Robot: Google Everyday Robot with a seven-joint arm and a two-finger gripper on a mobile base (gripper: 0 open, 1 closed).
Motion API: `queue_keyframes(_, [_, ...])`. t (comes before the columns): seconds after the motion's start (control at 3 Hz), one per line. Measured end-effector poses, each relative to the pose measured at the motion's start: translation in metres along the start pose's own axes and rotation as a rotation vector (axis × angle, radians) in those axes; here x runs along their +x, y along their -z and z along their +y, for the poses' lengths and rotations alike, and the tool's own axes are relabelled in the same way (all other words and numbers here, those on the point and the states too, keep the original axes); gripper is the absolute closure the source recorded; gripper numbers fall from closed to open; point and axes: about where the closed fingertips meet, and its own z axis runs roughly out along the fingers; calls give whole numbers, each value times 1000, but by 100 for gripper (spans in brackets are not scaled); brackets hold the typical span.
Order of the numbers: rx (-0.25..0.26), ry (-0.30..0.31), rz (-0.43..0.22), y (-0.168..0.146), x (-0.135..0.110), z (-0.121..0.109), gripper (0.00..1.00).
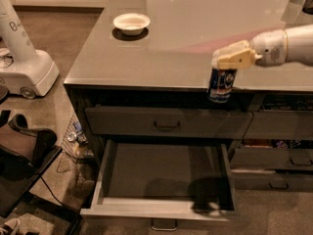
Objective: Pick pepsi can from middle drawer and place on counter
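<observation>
At the front edge of the glossy grey worktop (171, 48), the gripper (226, 63) holds the pepsi can (220, 84) by its upper end, with the pale arm (288, 45) reaching in from the right of the camera view. The can hangs upright, its long axis vertical, top end up against the gripper and base pointing at the floor. Its red-and-white logo faces the camera. The beige fingers (237, 55) are closed on the can's top, so nearly all of the dark blue body shows below them. The can touches no surface. Its upper part overlaps the worktop's front lip, and its base is level with the shadowed gap above the closed upper drawer (127, 123). Below and slightly left, the middle drawer (156, 208) stands pulled out, its dark floor showing between pale rims, with a small metal handle (164, 224) on its front. A shadow (210, 190) falls in the drawer's right side, beneath the can. Far back on the left of the worktop sits a white bowl (131, 22), well apart from the can. A white machine base (27, 72) stands on the floor at left, with a black chair (22, 155) nearer the camera.
</observation>
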Motion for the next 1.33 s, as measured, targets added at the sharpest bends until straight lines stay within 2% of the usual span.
queue_keyframes(0.33, [84, 5, 0, 7, -53, -31, 100])
queue_keyframes(0.67, [140, 30, 1, 13, -82, -39, 100])
queue_keyframes(1.0, [209, 80, -3, 19, -91, -53, 100])
queue_keyframes(1.33, [259, 164, -5, 17, -72, -74, 100])
